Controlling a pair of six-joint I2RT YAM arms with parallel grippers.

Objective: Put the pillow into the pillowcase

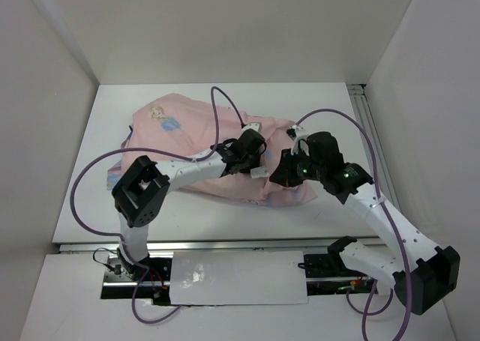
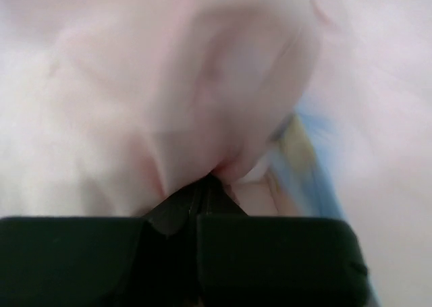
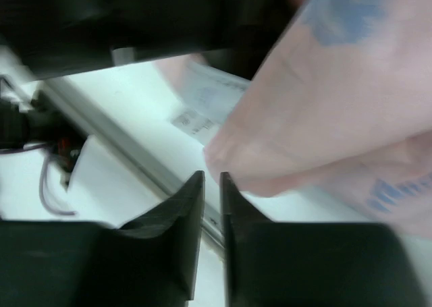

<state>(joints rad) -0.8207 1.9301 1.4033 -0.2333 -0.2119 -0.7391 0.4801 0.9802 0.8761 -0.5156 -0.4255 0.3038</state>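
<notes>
Pink pillowcase (image 1: 187, 124) mid-frame, both arms at it
A fold is pinched tight in the left hand (image 2: 206, 183); the right hand (image 3: 212, 179) is closed on nothing, cloth just above its tips

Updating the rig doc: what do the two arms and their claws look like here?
The left arm and right arm have white links and bulky black joint housings. A purple cable loops off each. Small green lights show on the right arm's wrist end. The left claw and right claw have black wedge-shaped fingers narrowing to the tips.
</notes>
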